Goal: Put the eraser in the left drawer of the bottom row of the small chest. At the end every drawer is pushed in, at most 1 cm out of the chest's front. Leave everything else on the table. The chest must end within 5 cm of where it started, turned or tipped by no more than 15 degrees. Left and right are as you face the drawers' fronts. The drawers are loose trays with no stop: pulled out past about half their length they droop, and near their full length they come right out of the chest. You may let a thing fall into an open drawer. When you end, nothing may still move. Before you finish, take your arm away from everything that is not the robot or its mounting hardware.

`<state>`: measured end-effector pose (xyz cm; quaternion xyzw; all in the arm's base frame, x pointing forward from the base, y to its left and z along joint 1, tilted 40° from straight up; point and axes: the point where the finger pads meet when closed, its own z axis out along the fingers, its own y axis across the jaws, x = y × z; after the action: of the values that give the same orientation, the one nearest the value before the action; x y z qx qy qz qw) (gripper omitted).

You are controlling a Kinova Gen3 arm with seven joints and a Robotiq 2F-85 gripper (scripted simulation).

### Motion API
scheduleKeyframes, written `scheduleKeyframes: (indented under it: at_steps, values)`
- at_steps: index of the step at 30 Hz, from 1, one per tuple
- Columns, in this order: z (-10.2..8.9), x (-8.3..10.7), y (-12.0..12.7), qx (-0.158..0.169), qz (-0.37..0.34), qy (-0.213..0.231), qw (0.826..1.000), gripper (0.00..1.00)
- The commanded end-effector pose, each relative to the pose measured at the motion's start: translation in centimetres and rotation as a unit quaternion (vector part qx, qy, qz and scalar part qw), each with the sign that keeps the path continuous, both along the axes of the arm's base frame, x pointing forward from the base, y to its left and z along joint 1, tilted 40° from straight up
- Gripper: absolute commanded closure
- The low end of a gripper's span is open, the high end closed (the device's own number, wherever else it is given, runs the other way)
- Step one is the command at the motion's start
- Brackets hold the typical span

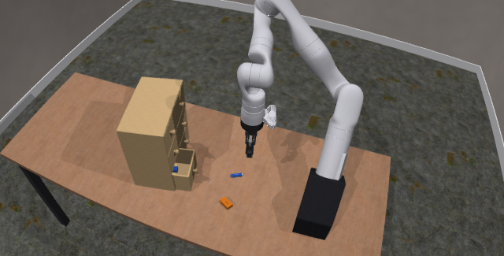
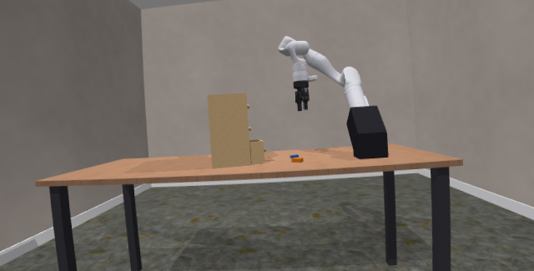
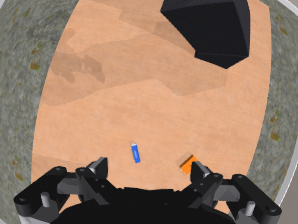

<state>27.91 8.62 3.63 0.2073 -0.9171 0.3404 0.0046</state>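
The small wooden chest (image 1: pixel 153 130) stands on the table's left half, its drawer fronts facing the arm. Its bottom-row left drawer (image 1: pixel 185 169) is pulled out partway; it also shows in the side view (image 2: pixel 257 151). A small blue block (image 1: pixel 175 168), apparently the eraser, lies inside that drawer. The other drawers look pushed in. My gripper (image 1: pixel 250 153) (image 2: pixel 302 107) hangs open and empty, pointing down, high above the table to the right of the chest. Its spread fingers frame the bottom of the wrist view (image 3: pixel 148 165).
A thin blue stick (image 1: pixel 236 175) lies on the table below the gripper and shows in the wrist view (image 3: pixel 136 152). An orange block (image 1: pixel 226 202) (image 3: pixel 186 161) lies nearer the front edge. The arm's black base (image 1: pixel 320 209) stands at the table's right.
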Motion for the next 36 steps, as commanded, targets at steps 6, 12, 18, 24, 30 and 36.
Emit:
scheduleKeyframes:
  at_steps: [6,12,18,24,30,36]
  values:
    - [-0.2,-0.4,0.0,0.001,-0.006,-0.001,1.000,0.00]
    - [-0.2,-0.4,0.0,0.001,-0.006,-0.001,1.000,0.00]
    - [-0.2,-0.4,0.0,0.002,-0.005,-0.003,1.000,0.00]
    - [-0.4,-0.2,-0.1,0.004,-0.001,-0.009,1.000,0.00]
    - [-1.0,0.8,-0.2,0.016,0.015,-0.035,0.999,0.00]
    - [-1.9,1.7,-0.5,0.032,0.043,-0.064,0.996,0.00]
